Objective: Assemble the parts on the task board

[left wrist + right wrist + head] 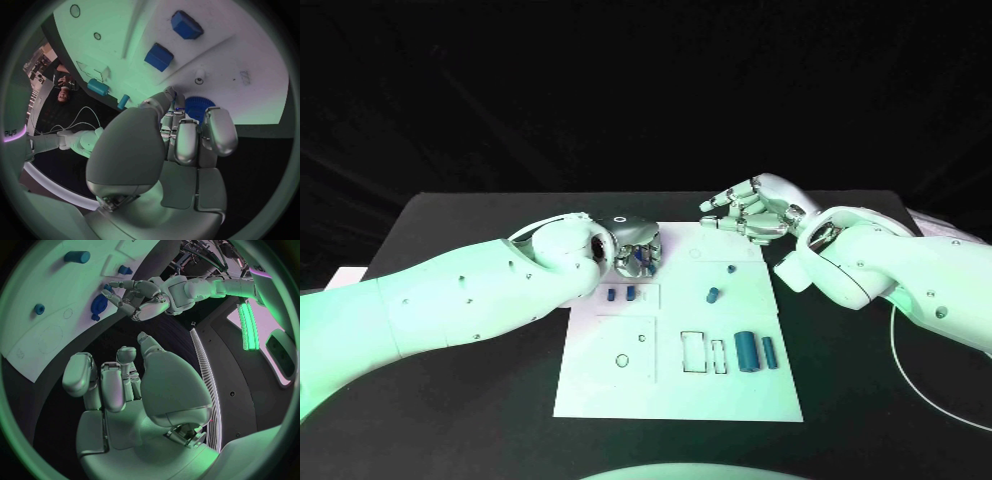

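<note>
Task board (678, 395): white plate lying under and ahead of my left hand (635, 250), which is working at the board's far edge. Right hand (756, 212): hovering off the far side of the board, well apart from my left, fingers curled in around nothing that I can see. Left hand, wrist view (181, 137): fingers bunched together and holding a small blue piece beside the blue gear (199, 106), a toothed disc sitting just beyond my fingertips; I am judging the small piece as pinched, though the contact itself is partly hidden. Two blue blocks (159, 56) are lying further out past the gear, clear of my fingers. Step in hand, as I am reading it: handling a small blue piece next to the gear. Doing it well is meaning keeping the piece steady and easing off only once it is sitting level.
</note>
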Tool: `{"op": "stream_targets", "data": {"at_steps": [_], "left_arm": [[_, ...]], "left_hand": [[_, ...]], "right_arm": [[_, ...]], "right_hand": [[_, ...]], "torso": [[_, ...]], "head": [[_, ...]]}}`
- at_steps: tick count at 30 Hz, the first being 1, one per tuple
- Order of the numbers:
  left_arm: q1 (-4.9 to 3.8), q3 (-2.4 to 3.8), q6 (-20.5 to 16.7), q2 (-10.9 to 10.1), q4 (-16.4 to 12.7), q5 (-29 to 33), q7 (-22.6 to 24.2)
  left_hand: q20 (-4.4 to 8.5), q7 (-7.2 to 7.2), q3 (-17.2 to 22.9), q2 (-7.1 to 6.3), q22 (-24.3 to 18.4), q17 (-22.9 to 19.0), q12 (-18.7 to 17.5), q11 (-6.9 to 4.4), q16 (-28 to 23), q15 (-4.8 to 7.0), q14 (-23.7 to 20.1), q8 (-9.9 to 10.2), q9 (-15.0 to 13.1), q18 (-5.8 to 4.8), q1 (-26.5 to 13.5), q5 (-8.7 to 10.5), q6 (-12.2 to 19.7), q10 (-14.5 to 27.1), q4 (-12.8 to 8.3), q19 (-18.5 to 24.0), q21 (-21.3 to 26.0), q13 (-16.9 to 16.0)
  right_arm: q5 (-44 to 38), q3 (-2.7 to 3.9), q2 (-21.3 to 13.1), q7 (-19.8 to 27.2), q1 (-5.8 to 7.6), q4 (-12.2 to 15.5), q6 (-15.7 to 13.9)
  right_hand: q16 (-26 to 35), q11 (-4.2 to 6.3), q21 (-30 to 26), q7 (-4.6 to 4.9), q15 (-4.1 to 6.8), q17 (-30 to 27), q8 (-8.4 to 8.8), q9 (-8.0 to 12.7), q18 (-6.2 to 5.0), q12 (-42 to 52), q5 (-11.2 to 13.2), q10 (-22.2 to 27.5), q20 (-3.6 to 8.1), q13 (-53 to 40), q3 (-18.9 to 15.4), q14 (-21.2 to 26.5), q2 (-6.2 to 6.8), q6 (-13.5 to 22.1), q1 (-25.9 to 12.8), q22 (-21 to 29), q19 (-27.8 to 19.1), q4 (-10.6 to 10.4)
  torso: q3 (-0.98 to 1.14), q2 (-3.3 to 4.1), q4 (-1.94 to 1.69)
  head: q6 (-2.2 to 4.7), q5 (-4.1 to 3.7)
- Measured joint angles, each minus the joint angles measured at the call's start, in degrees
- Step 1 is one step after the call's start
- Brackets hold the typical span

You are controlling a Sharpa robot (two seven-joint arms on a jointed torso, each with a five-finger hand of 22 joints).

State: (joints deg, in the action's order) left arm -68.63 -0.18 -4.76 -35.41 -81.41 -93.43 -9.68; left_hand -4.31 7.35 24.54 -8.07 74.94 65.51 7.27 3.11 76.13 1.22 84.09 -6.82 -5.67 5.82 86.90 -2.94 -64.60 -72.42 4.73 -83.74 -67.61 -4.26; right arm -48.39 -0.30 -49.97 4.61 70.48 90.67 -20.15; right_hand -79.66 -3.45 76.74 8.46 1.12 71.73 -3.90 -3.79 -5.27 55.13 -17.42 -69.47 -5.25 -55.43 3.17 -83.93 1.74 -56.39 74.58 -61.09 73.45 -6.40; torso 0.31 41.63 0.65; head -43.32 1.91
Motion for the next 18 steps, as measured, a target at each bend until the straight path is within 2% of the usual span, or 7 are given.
{"op": "stream_targets", "data": {"at_steps": [3,5,7,12,18], "left_arm": [[-0.44,0.6,-0.2,-1.7,-1.4,1.4,0.0],[-0.62,0.76,-0.2,-2.5,-1.9,2.0,0.0],[-0.83,0.96,-0.3,-3.8,-2.5,3.1,0.0],[-0.99,1.11,-0.2,-6.1,-3.5,5.4,0.0],[-1.0,1.12,0.1,-7.4,-3.7,7.3,-0.1]], "left_hand": [[0.0,0.19,0.4,-0.23,0.0,-0.2,-0.3,0.05,0.0,0.0,0.0,0.2,0.1,0.0,-0.2,0.0,-0.2,-0.1,-0.1,0.0,0.0,0.0],[0.0,0.19,0.4,-0.4,0.0,-0.2,-0.5,0.05,0.0,0.0,0.0,0.2,0.1,0.0,-0.4,0.0,-0.2,-0.1,-0.1,0.0,-0.2,0.0],[0.0,0.2,0.4,-0.46,0.0,-0.2,-0.6,0.05,0.0,0.0,0.0,0.2,0.1,-0.6,-0.5,0.0,-0.2,-0.1,-0.1,0.0,-0.2,0.0],[0.0,0.2,0.4,-0.46,0.0,-0.3,-0.6,0.05,0.0,0.0,0.0,0.2,0.1,-0.6,-0.5,0.0,-0.2,-0.1,-0.1,0.0,-0.2,0.0],[0.0,0.2,0.5,-0.46,0.0,-0.3,-0.6,0.05,0.0,0.0,0.0,0.2,0.2,-0.59,-0.5,0.0,-0.2,-0.1,-0.2,0.0,-0.2,0.0]], "right_arm": [[0.0,0.0,0.1,0.0,-0.04,-0.1,0.0],[0.0,0.0,0.1,0.0,-0.07,-0.1,0.0],[0.0,0.0,0.2,0.0,-0.13,-0.2,0.0],[0.0,0.0,0.2,0.0,-0.27,-0.3,0.1],[0.0,-0.01,0.2,0.0,-0.34,-0.3,0.1]], "right_hand": [[0.0,0.0,0.0,0.0,0.0,0.0,0.0,0.0,0.0,0.0,0.0,0.0,0.0,0.0,0.0,0.0,0.0,0.0,0.0,0.0,0.0,0.0],[0.0,0.0,-0.2,0.0,0.0,0.0,0.0,0.0,0.0,0.0,0.0,0.0,0.0,0.0,0.0,0.0,0.0,0.0,0.0,0.1,0.0,0.0],[0.0,0.0,-0.2,0.0,0.0,0.0,0.0,0.0,0.0,0.0,0.0,0.0,0.0,0.0,0.0,0.0,0.0,0.0,0.0,0.1,0.0,0.0],[0.0,0.0,-0.2,0.0,0.0,0.0,0.0,0.0,0.0,0.0,0.0,0.0,0.0,0.0,0.0,0.0,0.0,0.0,0.0,0.1,0.0,0.0],[0.0,0.0,-0.2,0.0,0.0,0.0,0.0,0.0,0.0,0.0,0.0,0.0,0.0,0.0,0.0,0.0,0.0,0.0,0.0,0.1,0.0,0.0]], "torso": [[0.03,0.01,0.02],[0.03,0.01,0.02],[0.06,0.01,-0.01],[0.04,0.02,-0.12],[-0.02,0.02,-0.14]], "head": [[0.14,0.07],[0.18,0.09],[0.21,0.11],[0.36,0.12],[0.37,0.3]]}}
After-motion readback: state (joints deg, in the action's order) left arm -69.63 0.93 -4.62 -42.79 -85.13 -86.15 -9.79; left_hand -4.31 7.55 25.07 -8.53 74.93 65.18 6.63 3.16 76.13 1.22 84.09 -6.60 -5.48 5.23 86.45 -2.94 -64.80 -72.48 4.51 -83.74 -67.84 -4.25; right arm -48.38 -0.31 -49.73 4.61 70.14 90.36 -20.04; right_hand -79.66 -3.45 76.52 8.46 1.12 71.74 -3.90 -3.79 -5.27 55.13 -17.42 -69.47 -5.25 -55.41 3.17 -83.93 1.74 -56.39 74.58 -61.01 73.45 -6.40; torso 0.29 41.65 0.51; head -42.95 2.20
